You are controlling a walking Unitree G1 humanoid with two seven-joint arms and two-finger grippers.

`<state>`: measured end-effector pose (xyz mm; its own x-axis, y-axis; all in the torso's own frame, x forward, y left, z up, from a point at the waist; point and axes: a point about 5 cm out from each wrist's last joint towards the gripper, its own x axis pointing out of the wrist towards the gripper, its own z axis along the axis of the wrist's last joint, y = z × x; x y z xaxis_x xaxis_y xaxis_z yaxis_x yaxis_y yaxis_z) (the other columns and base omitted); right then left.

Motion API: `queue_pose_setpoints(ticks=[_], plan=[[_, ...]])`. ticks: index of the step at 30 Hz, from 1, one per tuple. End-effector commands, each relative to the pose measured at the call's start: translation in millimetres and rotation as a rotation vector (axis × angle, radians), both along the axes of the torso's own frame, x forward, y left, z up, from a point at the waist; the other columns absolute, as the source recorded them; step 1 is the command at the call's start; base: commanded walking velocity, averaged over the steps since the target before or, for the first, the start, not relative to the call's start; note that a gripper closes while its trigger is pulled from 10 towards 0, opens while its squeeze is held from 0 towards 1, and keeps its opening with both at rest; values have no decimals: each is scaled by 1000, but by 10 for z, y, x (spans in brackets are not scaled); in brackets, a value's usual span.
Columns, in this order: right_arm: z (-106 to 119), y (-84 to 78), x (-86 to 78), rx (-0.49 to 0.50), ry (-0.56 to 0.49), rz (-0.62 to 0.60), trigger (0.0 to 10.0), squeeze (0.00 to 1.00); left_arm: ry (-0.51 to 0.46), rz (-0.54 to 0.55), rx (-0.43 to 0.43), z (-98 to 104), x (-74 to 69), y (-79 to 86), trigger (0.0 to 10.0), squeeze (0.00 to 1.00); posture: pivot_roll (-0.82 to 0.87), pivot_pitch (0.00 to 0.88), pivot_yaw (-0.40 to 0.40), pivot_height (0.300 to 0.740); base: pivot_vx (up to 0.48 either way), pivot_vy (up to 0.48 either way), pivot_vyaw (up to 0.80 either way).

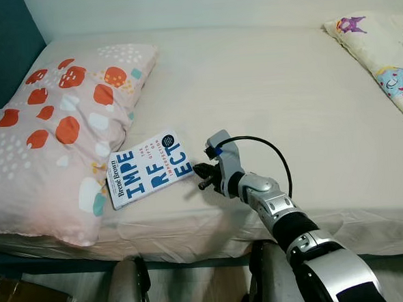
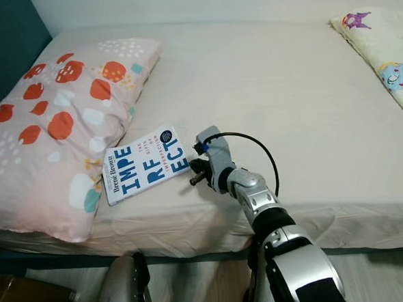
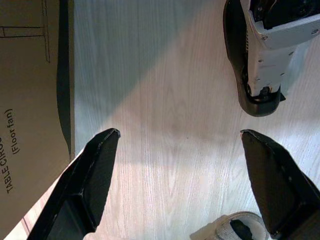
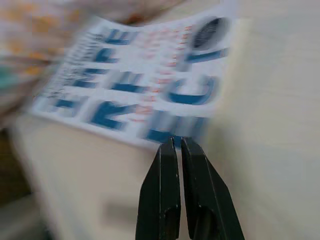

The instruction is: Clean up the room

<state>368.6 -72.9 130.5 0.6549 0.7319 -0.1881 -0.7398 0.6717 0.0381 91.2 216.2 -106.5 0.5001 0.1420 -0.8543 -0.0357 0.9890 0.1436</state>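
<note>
Reaching: the right gripper [image 1: 202,176] was out over the bed [image 1: 273,85], just beside the book's near right corner, close to the bed's front edge.
Right gripper state: its two black fingers [image 4: 170,190] were pressed together, nothing between them; the wrist view was blurred, so whether the tips touched the cover could not be told.
Book place: the book [image 1: 149,169] lay flat, cover up, near the bed's front edge toward its left end, its left side tucked against the patterned pillow [image 1: 57,132].
Book weight: looked like a thin paperback, so probably light and no strain for one gripper.
Book stiffness: judged bendy rather than rigid; lifted by one corner it would likely droop or fan open.
Book surface: the cover looked glossy, so it could slip in a shallow pinch.
Underlay: the sheet was soft and would give, which might let a finger dig under the edge.
Where to hold: best guess was the free right edge or the spine side, fingers opened first, one slid beneath and one on top, well in from the corner.
Risk: pushing with closed fingers could shove the book under the pillow.
Left gripper: the left gripper [image 3: 177,185] hung idle over the wooden floor [image 3: 160,100], fingers spread wide and holding nothing, a cardboard box [image 3: 30,100] to one side.
Far corner: a cartoon-print pillow [image 1: 388,64] sat at the bed's far right corner, well apart.
</note>
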Motion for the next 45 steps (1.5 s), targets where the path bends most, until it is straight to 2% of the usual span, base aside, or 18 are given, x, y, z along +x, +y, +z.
queue_pose_setpoints(ticks=[1,6,7,8,9,11,12,13,15,17,19,22,26,31,33,34,39,45], plan=[[-65,95,-143,126,46,150,10000,0,28,-38,-38,-40,-53,-145,10000,0,110,275,-74,520,0,0,0],[58,63,-102,241,3,119,10000,0,26,-40,-36,-36,-41,-133,10000,0,108,275,-71,520,0,0,0],[161,-25,-14,293,-47,13,10000,0,26,-42,-34,-35,-39,-127,10000,0,108,276,-68,520,0,0,0],[161,-25,-14,293,-47,13,10000,0,26,-42,-34,-35,-39,-127,10000,0,108,276,-68,520,0,0,0],[246,-114,61,337,-83,-89,10000,0,26,-44,-33,-34,-43,-120,10000,0,110,285,-62,520,0,0,0],[246,-114,61,337,-83,-89,10000,0,26,-44,-33,-34,-43,-120,10000,0,110,285,-62,520,0,0,0],[305,-194,114,363,-109,-168,10000,0,27,-46,-31,-34,-49,-114,10000,0,110,285,-62,520,0,0,0],[326,-321,171,347,-129,-282,10000,0,33,-50,-27,-36,-102,-86,10000,0,133,320,-47,520,0,0,0],[326,-321,171,347,-129,-282,10000,0,33,-50,-27,-36,-102,-86,10000,0,133,320,-47,520,0,0,0],[267,-493,208,341,-100,-403,10000,0,50,-59,-11,-37,-267,12,10000,0,161,370,-26,520,0,0,0],[234,-530,208,341,-82,-425,10000,0,57,-64,-4,-34,-332,50,10000,0,165,376,-23,520,0,0,0],[187,-509,174,394,-52,-376,10000,0,51,-51,29,6,-491,218,10000,0,207,436,2,520,0,0,0],[209,-460,159,429,-70,-324,10000,0,29,-44,59,45,-509,318,10000,0,219,451,9,520,0,0,0],[241,-271,113,472,-79,-177,10000,0,-29,-47,107,101,-433,390,10000,0,222,468,19,520,0,0,0],[272,-94,75,487,-79,-56,10000,0,-81,-49,119,131,-316,373,10000,0,219,475,21,520,0,0,0],[272,-94,75,487,-79,-56,10000,0,-81,-49,119,131,-316,373,10000,0,219,475,21,520,0,0,0],[285,67,52,464,-59,28,10000,0,-129,-67,105,152,-174,300,10000,0,216,475,21,520,0,0,0],[172,232,-51,381,-18,157,10000,0,-135,-67,102,150,-139,277,10000,0,197,461,8,520,0,0,0]])
